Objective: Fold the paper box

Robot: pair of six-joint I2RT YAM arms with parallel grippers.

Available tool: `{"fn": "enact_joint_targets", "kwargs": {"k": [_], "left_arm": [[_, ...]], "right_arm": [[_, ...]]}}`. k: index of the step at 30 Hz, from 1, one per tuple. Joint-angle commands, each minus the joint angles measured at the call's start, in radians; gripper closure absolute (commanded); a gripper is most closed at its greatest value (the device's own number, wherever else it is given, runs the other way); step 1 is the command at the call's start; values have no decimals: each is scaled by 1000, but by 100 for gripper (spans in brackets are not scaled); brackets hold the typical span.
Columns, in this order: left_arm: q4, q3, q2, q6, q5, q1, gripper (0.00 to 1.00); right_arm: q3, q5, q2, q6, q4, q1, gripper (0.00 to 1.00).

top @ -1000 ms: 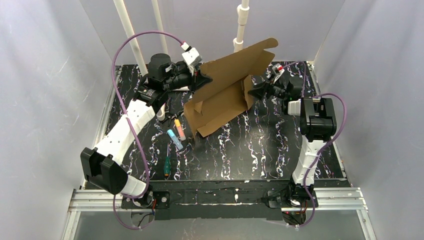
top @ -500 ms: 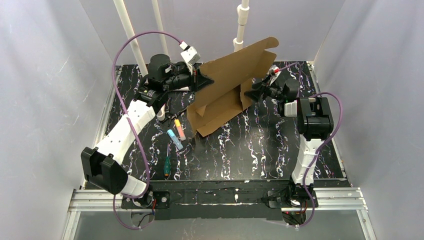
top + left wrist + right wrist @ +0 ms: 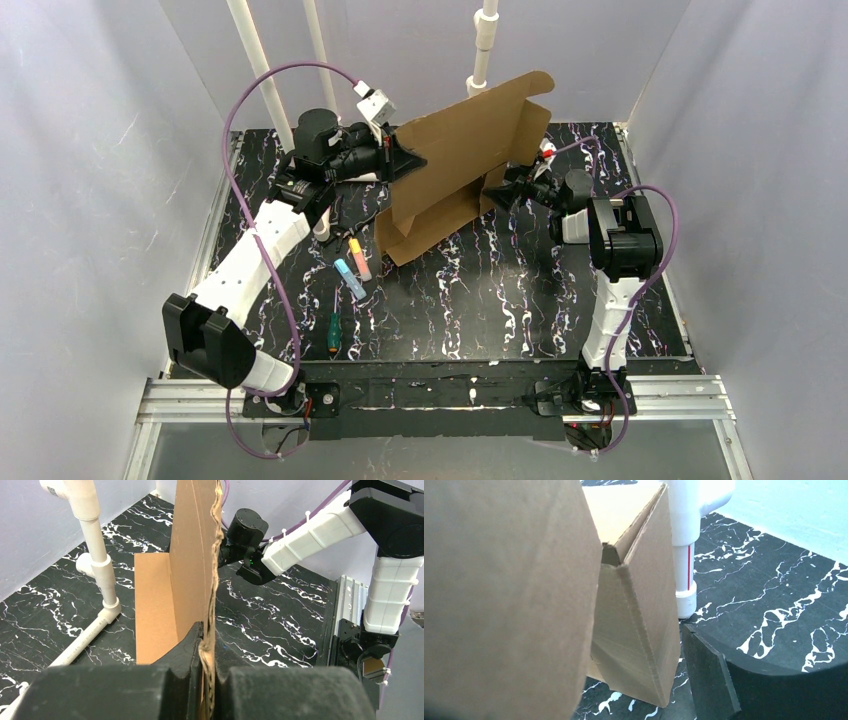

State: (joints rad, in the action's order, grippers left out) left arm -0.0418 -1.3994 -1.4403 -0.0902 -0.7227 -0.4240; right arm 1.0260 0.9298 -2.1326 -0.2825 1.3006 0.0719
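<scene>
The paper box [image 3: 455, 170] is a brown cardboard sheet, half raised at the back middle of the table, with its big panel standing nearly upright. My left gripper [image 3: 408, 160] is shut on the panel's left edge. In the left wrist view the corrugated edge [image 3: 212, 580] runs up from between the pinched fingertips [image 3: 207, 647]. My right gripper [image 3: 497, 190] is open at the box's right end. In the right wrist view a folded side flap [image 3: 639, 630] stands just left of my right finger [image 3: 709, 675]. The big panel [image 3: 499, 595] hides the other finger.
White pipes [image 3: 483, 50] rise at the back, and one post [image 3: 684, 555] stands just behind the flap. Several markers [image 3: 355, 265] and a green-handled screwdriver [image 3: 333, 335] lie left of the box. The table edge and metal rail [image 3: 440, 390] run along the front.
My right gripper has moved left, up against the box's right end, and its jaws have widened. The raised panel has shifted a little left and stands more upright. The left grip holds.
</scene>
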Motion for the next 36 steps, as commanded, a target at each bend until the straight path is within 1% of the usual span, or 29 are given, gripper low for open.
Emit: {"fn": "enact_joint_targets", "kwargs": {"k": [1,7,11,13,16,19,22,25,26,29,30,31,32,34,35,36], "left_arm": [[-13,7,42,-52,-34,6,100],[-22,8,39,-87,-31,12,100],[-27,10,37,-124,-11,13,100],[-30,15,40,-141,4,14,100],[-35,25,50,-163,16,14,100],[-36,30,61,-185,17,14,100],[-36,35,74,-200,24,14,100],[-37,36,86,-216,36,14,100],[-37,38,90,-221,42,14,100],[-38,42,104,-243,55,14,100],[-39,43,110,-254,60,14,100],[-38,46,121,-270,66,14,100],[-38,50,131,-282,70,14,100],[-37,63,149,-309,71,14,100],[-34,72,158,-332,76,14,98],[-31,83,167,-354,83,13,94]], "right_arm": [[1,-42,46,-1,121,3,13],[6,-68,47,5,119,6,26],[-6,-80,42,-10,170,14,30],[-15,-90,39,-6,192,24,35],[-24,-102,39,15,205,39,47],[-39,-119,45,43,205,49,63],[-69,-121,67,72,207,49,82],[-109,-122,116,131,168,49,96],[-126,-127,137,152,151,49,99],[-179,-142,215,184,95,47,99],[-191,-145,247,195,58,45,99],[-199,-154,291,218,-19,43,99],[-193,-171,340,258,-139,43,99],[-151,-193,443,413,-471,43,99],[-121,-201,484,482,-623,43,99],[-89,-219,525,546,-840,43,99]]}}
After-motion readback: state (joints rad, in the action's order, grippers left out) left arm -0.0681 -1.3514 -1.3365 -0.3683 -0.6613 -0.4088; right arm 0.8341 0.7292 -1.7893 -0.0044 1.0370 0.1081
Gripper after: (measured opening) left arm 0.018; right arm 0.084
